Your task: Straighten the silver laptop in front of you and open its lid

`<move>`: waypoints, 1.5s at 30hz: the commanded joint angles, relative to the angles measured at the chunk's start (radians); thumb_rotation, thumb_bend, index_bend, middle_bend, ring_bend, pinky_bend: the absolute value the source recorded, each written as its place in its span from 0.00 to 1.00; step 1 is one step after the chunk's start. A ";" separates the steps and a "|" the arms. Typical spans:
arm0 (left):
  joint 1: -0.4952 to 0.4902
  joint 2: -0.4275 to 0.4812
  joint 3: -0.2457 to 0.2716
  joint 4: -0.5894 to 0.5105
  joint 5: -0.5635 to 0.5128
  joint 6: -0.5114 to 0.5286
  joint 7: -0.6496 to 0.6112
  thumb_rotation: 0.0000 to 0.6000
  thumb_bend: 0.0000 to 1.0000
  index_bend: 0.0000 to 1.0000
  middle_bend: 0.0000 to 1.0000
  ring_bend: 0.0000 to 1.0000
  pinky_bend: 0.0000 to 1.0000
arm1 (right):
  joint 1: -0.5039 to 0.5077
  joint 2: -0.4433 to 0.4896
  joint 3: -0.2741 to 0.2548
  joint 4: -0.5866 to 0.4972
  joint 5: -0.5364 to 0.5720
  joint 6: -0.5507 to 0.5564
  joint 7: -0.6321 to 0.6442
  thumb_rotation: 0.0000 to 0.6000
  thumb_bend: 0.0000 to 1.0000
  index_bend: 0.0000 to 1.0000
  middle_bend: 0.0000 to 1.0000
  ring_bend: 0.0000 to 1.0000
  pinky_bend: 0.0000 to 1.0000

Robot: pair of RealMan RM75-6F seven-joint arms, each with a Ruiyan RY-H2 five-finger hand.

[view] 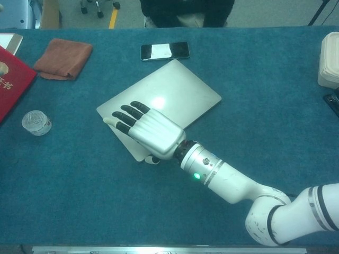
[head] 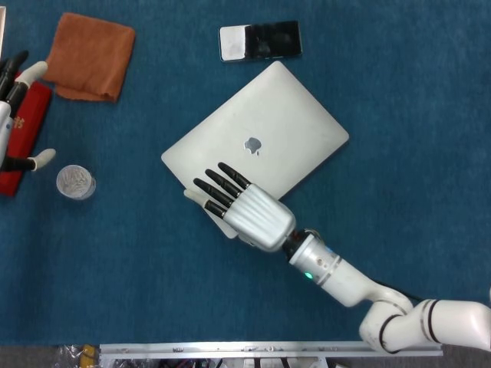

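The silver laptop (head: 268,130) lies shut and skewed on the blue table, its logo facing up; the chest view shows the laptop (view: 175,92) in the table's middle. My right hand (head: 245,211) rests flat on the lid's near left corner with its fingers stretched out side by side. In the chest view the right hand (view: 148,129) covers that corner, and its thumb shows just off the laptop's near edge. My left hand (head: 4,123) sits at the far left edge over a red book, fingers spread, holding nothing.
A phone (head: 259,41) lies just beyond the laptop's far corner. A brown cloth (head: 90,55) is at the back left, a clear round cup (head: 75,182) and the red book (view: 10,79) at the left. A white box (view: 329,58) stands at the right edge.
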 commanded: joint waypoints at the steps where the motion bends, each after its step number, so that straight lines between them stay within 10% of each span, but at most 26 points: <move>1: -0.002 0.003 -0.003 -0.003 -0.002 -0.004 0.001 1.00 0.14 0.09 0.00 0.00 0.00 | 0.008 -0.010 0.010 -0.013 0.021 -0.007 0.001 1.00 0.09 0.00 0.09 0.00 0.08; 16: -0.008 0.026 -0.003 -0.057 -0.004 -0.034 0.011 1.00 0.14 0.09 0.00 0.00 0.00 | -0.041 0.233 0.063 -0.387 0.229 -0.059 -0.032 1.00 0.09 0.00 0.09 0.00 0.08; 31: -0.045 0.011 -0.007 -0.102 -0.039 -0.085 0.094 1.00 0.14 0.10 0.00 0.00 0.00 | -0.018 0.395 0.147 -0.459 0.398 -0.097 0.050 1.00 0.10 0.00 0.09 0.00 0.08; 45: -0.014 0.046 0.001 -0.107 -0.029 -0.053 0.057 0.87 0.14 0.10 0.00 0.00 0.00 | 0.163 0.397 0.235 -0.357 0.615 -0.260 0.041 1.00 0.61 0.00 0.10 0.00 0.08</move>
